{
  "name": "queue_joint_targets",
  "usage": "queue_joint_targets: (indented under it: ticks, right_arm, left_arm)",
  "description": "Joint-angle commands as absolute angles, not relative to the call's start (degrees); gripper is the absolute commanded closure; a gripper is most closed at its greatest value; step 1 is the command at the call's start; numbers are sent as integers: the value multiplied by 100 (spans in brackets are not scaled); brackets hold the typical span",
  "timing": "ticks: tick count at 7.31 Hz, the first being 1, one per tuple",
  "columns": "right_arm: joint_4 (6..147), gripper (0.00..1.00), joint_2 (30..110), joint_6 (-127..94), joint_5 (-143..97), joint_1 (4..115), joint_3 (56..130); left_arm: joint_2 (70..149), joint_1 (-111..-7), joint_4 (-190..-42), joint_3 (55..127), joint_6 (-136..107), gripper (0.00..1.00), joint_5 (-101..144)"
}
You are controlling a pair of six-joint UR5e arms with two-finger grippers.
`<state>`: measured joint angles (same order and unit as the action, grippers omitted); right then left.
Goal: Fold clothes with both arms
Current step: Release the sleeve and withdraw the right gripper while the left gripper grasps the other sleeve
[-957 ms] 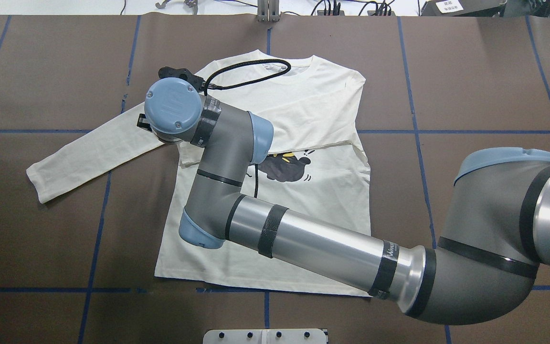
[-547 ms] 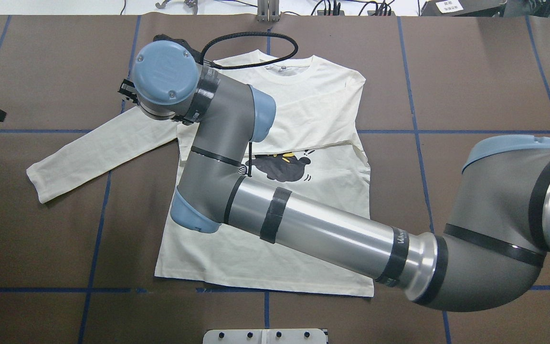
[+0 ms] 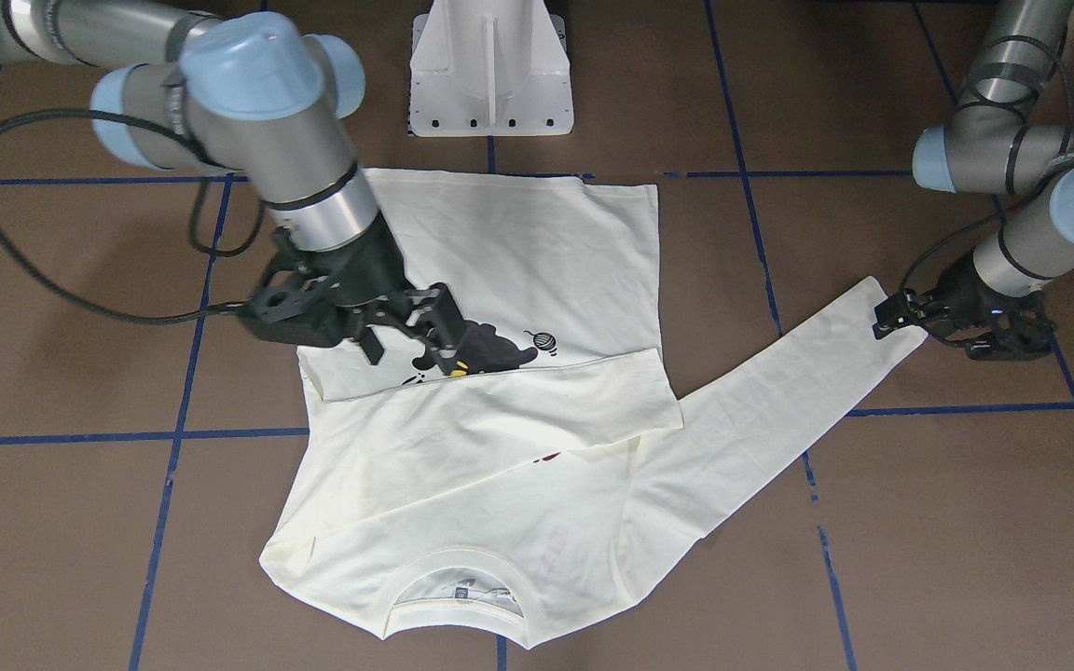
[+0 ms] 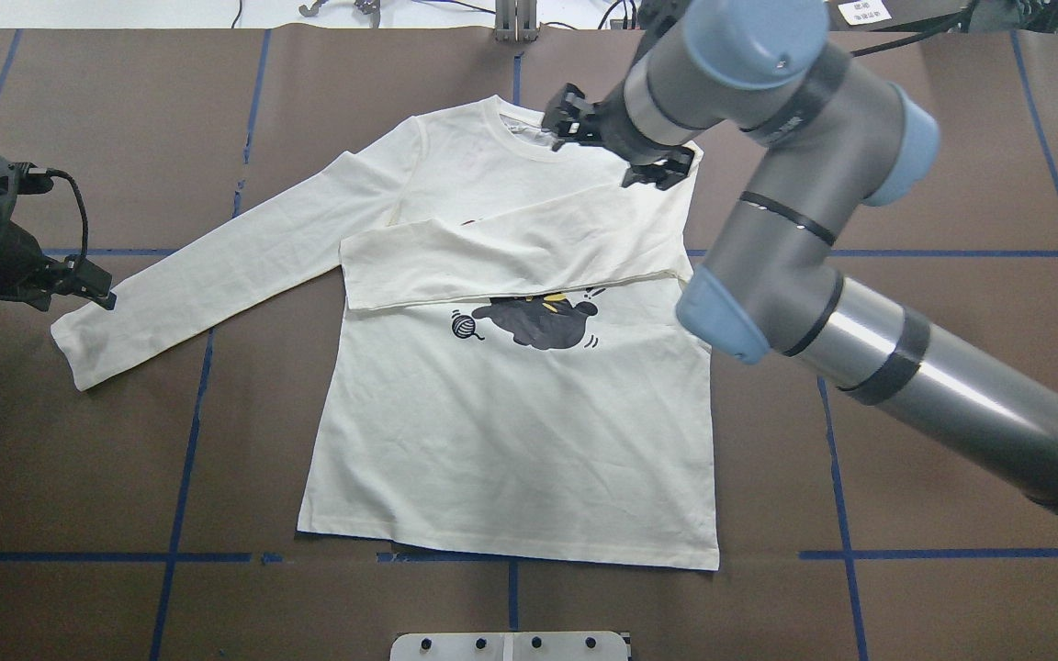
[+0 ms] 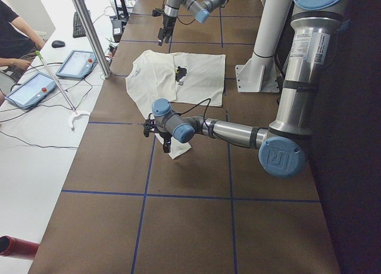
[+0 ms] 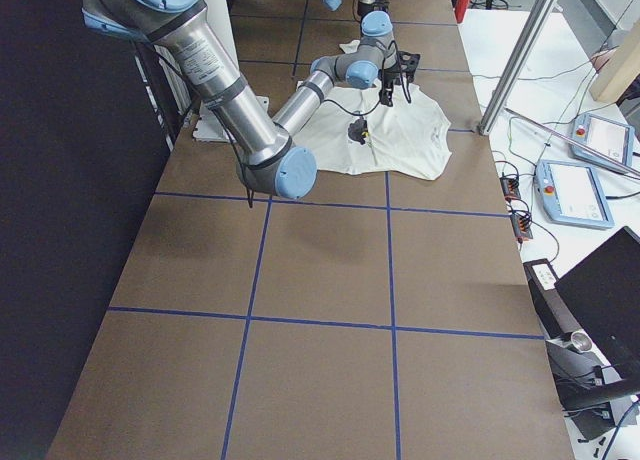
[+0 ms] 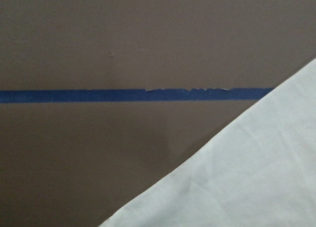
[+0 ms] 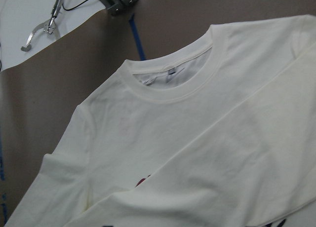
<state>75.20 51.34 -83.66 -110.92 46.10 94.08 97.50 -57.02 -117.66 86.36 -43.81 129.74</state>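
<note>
Cream-white long-sleeved cotton shirt (image 4: 511, 441), one sleeve folded across — black right gripper (image 3: 406, 349) hovered, fingers apart. Black left gripper (image 4: 93, 285), fingers wide open, probably needed the outstretched cuff (image 4: 74, 353) next.

Bright, even light from above. Soft, faint shadows on the brown table (image 4: 125, 459). Shirt (image 4: 511, 441) glowing almost too white. Shiny streaks on the right arm (image 4: 951, 404). Dark along the robot's edge in both side views.
</note>
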Motion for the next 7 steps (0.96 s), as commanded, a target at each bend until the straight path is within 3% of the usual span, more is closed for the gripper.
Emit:
queue_joint_targets:
  ticks: [1, 4, 5, 6, 7]
  right_arm:
    - [7515, 8, 6149, -7342, -12000, 5524, 9702]
    - [7515, 7, 6512, -6908, -12217, 5678, 9844]
    - [7515, 7, 6530, -6900, -12208, 5678, 9844]
    - [7515, 7, 6565, -6899, -12217, 5669, 9861]
    - [7515, 7, 6574, -6899, -12217, 5678, 9879]
  left_arm:
    - [9695, -5608, -11804, 8456, -4377, 16, 12877]
    - [9642, -5599, -11795, 8429, -4359, 27, 12674]
    - [9633, -5607, -11795, 8455, -4368, 52, 12674]
    - [9633, -5607, -11778, 8455, -4368, 100, 12665]
    - [9624, -5616, -11777, 8525, -4359, 100, 12674]
